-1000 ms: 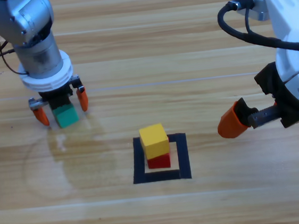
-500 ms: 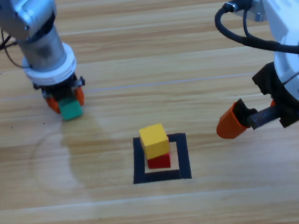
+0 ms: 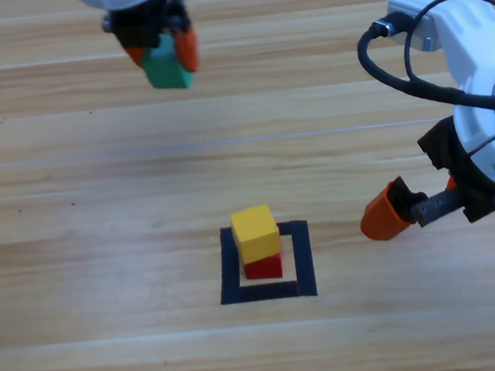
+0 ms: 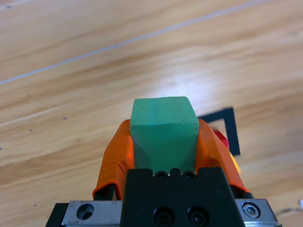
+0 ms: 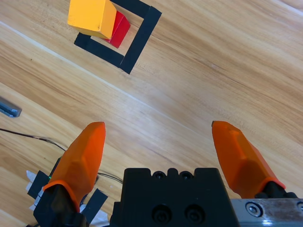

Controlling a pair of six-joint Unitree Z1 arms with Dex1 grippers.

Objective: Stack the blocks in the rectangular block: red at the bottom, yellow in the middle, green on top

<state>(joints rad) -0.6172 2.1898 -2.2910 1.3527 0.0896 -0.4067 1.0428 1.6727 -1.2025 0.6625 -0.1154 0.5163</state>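
Left tool (image 3: 160, 46) clamped around green cube (image 3: 167, 69), aloft.

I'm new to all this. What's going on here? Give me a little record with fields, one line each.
Left pincer: shut on the green cube, held up near the picture's top edge
Right pincer: open, holding nothing, waiting right of the square
Yellow cube: sits on the red cube
Black tape square: surrounds the red and yellow stack
Left to do: green cube on top of yellow
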